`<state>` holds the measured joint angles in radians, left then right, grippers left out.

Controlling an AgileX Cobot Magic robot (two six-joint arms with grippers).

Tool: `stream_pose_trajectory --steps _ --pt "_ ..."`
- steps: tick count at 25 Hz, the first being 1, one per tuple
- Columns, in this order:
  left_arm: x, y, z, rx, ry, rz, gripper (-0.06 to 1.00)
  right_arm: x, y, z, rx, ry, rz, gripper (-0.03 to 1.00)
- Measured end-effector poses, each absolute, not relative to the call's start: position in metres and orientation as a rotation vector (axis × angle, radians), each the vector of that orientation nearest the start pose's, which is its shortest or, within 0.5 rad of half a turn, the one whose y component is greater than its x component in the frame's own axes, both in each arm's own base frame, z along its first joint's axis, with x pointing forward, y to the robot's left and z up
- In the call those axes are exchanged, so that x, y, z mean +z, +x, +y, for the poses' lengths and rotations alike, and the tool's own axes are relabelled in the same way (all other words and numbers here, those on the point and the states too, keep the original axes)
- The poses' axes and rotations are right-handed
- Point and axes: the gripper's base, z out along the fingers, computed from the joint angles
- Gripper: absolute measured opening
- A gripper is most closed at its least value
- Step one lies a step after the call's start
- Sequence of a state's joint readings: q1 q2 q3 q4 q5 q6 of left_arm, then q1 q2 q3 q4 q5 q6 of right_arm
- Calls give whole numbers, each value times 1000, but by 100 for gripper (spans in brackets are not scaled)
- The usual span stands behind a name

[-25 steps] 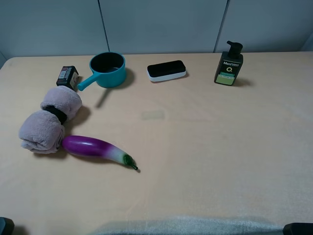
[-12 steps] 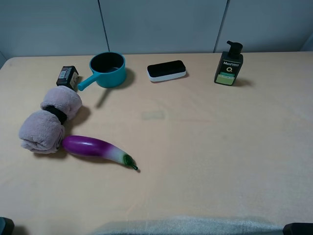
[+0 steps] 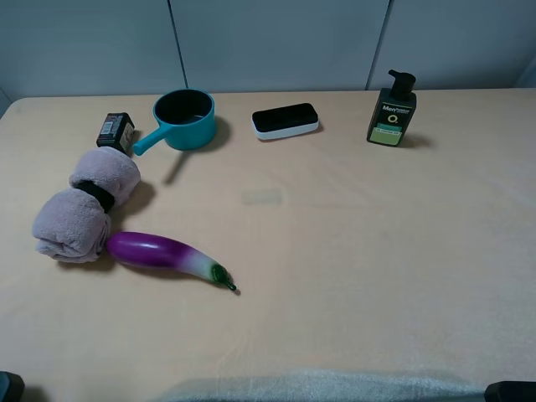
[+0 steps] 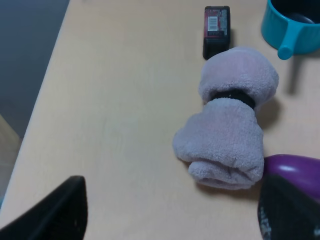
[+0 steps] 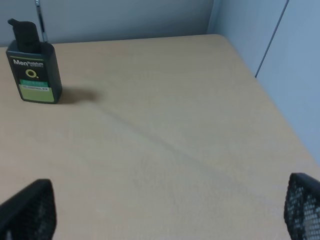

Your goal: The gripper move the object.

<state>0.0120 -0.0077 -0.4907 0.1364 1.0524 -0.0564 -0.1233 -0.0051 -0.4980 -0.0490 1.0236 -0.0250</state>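
The rolled pale pink-mauve towel [image 3: 85, 207], cinched by a black band, lies at the table's left, between a small black box and a purple eggplant. In the left wrist view the towel [image 4: 229, 120] lies ahead of my left gripper [image 4: 172, 212], which is open and empty, with dark fingertips [image 4: 62, 207] wide apart and short of the towel. My right gripper [image 5: 165, 215] is open and empty over bare table at the right side, far from the towel. In the high view only dark bits of the arms show, at the bottom corners.
A purple eggplant [image 3: 164, 253] touches the towel's near end. A teal pan [image 3: 183, 117] and a black box [image 3: 115, 131] sit behind the towel. A white-and-black case [image 3: 285, 121] and a dark soap bottle [image 3: 392, 111] stand at the back. The table's left edge [image 4: 50, 75] is well away from the towel.
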Motion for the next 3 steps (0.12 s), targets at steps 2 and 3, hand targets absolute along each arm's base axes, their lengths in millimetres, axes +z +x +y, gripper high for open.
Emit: stream_pose_trajectory --steps 2,3 --pt "276 -5 11 135 -75 2031 77 280 -4 -3 -153 100 2004 69" --pt "276 -5 11 135 -75 2031 77 280 -4 -3 -153 100 2004 69"
